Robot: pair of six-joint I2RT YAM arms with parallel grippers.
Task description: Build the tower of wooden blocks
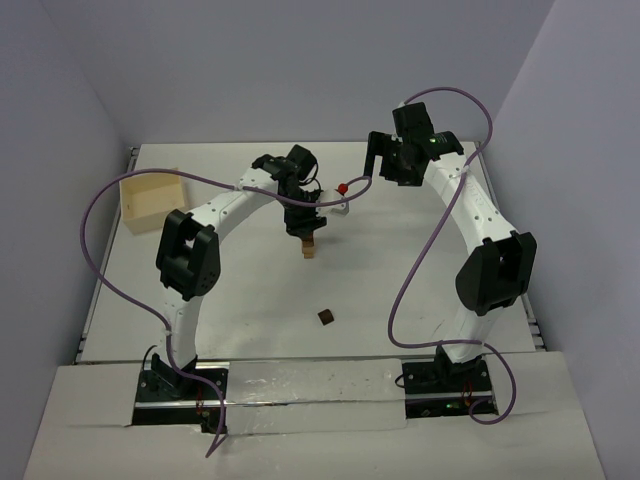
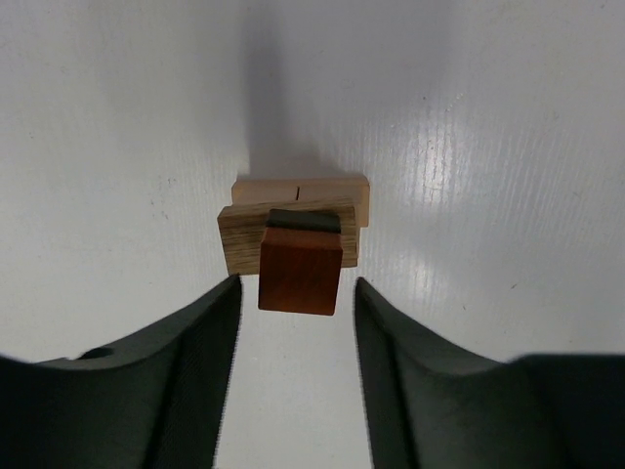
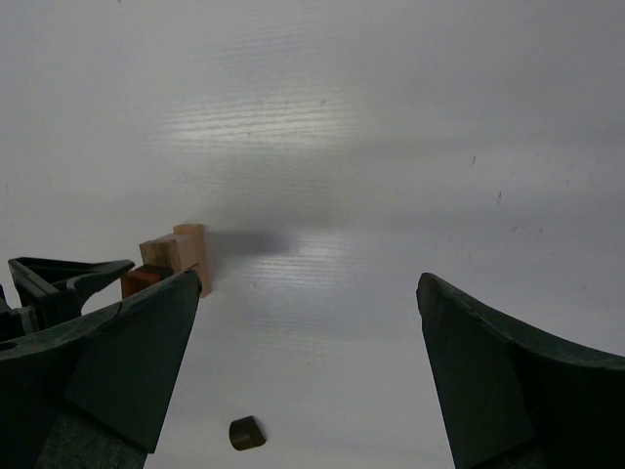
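Left wrist view: the left claw [image 2: 296, 288] is shown part-open above the tower [image 2: 293, 230], which is seen from the top. 2 dark fingers [image 2: 190, 362] flank the top block, a reddish-brown block [image 2: 300, 271]. A strip of white table is visible between that block and each finger, so no contact is made and nothing is gripped. Below the reddish-brown block, 3 further layers are visible: a dark block [image 2: 305, 221], an oak-coloured block [image 2: 239, 244] and, lowest, a pale tan piece [image 2: 301, 189] that is wider than the rest. The layers are offset slightly from one another rather than flush.

Top external view: the tower [image 1: 311, 247] is located near the middle of the table [image 1: 270, 300], somewhat closer to the far edge than to the near edge. The left claw is positioned directly over it. 1 loose dark block [image 1: 325, 317] lies on the table between the tower and the near edge, well apart from the tower. A pale tan tray [image 1: 150, 198] is located at the far left corner.

Right wrist view: the right claw [image 3: 308, 283] is held wide open, and nothing is held or touched by it. The tower [image 3: 176, 252] is seen beyond 1 finger at the left of the view, with the left claw just beside it. The loose dark block [image 3: 247, 432] lies on the table nearer the camera. In the top external view, the right claw is located over the far part of the table, well apart from the tower.
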